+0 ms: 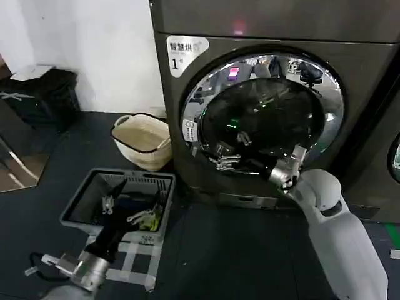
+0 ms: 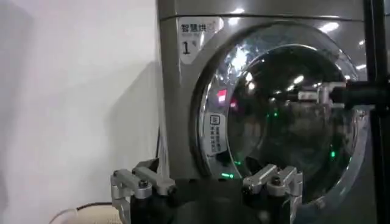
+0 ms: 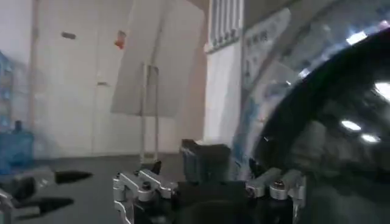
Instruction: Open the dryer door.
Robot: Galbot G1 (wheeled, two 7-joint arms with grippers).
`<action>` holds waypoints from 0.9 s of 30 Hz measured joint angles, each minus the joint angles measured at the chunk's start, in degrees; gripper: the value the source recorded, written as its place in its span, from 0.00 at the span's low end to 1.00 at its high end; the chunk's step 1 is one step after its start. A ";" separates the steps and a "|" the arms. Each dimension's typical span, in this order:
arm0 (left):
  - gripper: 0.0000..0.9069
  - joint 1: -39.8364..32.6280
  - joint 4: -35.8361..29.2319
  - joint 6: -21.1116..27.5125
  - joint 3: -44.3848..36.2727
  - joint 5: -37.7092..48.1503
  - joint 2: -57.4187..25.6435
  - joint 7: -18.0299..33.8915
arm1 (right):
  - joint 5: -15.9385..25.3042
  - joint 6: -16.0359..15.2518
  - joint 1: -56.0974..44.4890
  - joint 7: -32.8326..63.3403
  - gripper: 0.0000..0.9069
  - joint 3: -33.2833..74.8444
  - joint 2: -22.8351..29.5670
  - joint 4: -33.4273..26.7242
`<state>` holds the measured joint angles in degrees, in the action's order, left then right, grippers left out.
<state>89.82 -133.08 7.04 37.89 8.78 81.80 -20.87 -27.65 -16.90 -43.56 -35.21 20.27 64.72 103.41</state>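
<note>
The dryer door [image 1: 262, 112], a large round porthole with a wide shiny chrome rim around dark tinted glass, sits shut and flush in the front of the grey metal dryer [image 1: 175, 125], filling nearly the machine's whole width. A white sticker with a "1" [image 1: 184, 53] lies on the cabinet just above the door's upper-left rim, and a smaller white label [image 1: 189, 130] sits on the chrome at the door's left edge.

The right gripper [image 1: 226, 157] is up against the lower-left part of the door, its metal fingers spread apart with nothing between them, close to the chrome rim near the left edge. The right arm's white forearm [image 1: 337, 231] slants down and away from the door's lower right. In the right wrist view the door's curved rim [image 3: 256, 122] runs just beside the spread fingers [image 3: 140, 182].

The left gripper [image 1: 107, 203] hangs well apart from the door, down-left of it, over a grey plastic crate [image 1: 78, 206] on the dark floor; its fingers [image 2: 137, 182] stand open, empty. A cream woven basket [image 1: 144, 140] stands just left of the dryer's lower corner, between crate and cabinet. Bare dark floor [image 1: 231, 250] lies below the door. A neighbouring machine [image 1: 384, 156] stands just right of the dryer.
</note>
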 joint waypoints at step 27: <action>1.00 -0.08 -0.23 -0.36 0.22 -0.82 0.18 -2.18 | 2.97 2.08 6.96 -0.87 1.00 -7.72 4.28 -7.90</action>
<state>89.74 -133.30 6.68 38.11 7.96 81.98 -23.05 -24.68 -14.82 -36.60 -36.08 12.55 69.01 95.51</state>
